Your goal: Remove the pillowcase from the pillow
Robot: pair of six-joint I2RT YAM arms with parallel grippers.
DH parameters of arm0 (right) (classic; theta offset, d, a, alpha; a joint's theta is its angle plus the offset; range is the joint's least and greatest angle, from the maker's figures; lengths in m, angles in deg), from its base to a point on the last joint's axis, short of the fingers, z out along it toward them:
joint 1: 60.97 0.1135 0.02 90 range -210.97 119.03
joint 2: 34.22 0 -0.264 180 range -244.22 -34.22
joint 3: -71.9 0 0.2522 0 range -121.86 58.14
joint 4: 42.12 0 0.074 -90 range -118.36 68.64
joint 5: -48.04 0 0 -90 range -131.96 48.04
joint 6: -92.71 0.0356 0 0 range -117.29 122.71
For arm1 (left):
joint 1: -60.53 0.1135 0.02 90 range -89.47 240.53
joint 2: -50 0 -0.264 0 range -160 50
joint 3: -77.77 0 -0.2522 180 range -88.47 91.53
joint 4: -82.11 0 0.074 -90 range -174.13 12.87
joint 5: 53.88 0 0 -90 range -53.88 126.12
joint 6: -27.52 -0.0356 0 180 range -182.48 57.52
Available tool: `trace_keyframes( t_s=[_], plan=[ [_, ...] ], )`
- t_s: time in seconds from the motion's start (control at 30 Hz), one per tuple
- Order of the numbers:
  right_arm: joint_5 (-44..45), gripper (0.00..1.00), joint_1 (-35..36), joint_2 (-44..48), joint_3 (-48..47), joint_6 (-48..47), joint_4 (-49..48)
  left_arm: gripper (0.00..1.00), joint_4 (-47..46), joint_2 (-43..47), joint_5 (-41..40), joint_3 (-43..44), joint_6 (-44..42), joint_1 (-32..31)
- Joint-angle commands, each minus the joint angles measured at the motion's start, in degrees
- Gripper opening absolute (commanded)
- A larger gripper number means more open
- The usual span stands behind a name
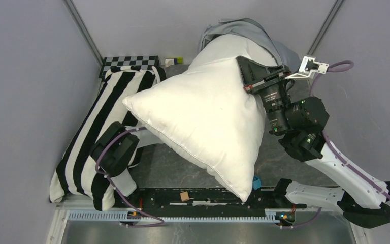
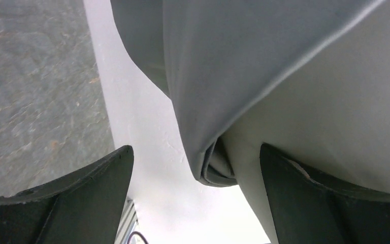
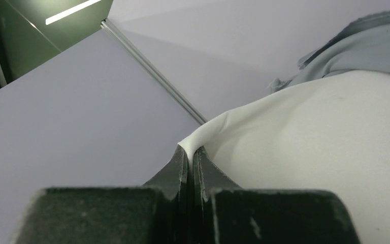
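- The pillow [image 1: 203,117] looks plump, light and soft. It is raised at a tilt over the counter [image 1: 172,168], and its seamed corner suits a pinch.
- The pillowcase [image 1: 264,35], thin and probably slippery, is bunched on the pillow's far end at 12 o'clock. We judge its loose hem the best hold.
- Our right fingers [image 3: 175,173] are clamped on the pillow's side at 2 o'clock, arm reaching inward.
- Our left fingers [image 2: 96,188] are spread wide and hold nothing, tucked under the middle of the pillow.

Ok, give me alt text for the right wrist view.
The right gripper, clamped shut, pinches a peaked fold of the plump plain white pillow. The wrinkled light blue-grey fabric pillowcase lies bunched beyond it at upper right, against a pale grey wall.
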Motion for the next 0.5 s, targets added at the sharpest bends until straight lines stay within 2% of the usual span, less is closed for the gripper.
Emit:
trace_keyframes(
  t_s=[0.0,0.2,0.37,0.47],
  plan=[
    [-4.7,0.0,-0.1,2.2,-2.0,6.4,-12.3,1.0,-0.3,-1.4,-0.9,8.2,1.2,-0.3],
    [-8.8,0.0,-0.1,-2.7,-8.2,11.7,-12.3,0.97,3.8,-11.2,-7.5,14.5,1.7,0.6],
    [-10.6,0.0,-0.1,-4.3,-10.8,15.0,-12.0,0.95,5.7,-23.7,-8.0,24.8,2.9,3.0],
    [-10.6,0.0,-0.1,-2.8,-9.4,14.9,-12.0,0.92,3.0,-28.3,-6.2,27.3,4.9,4.7]
  ],
)
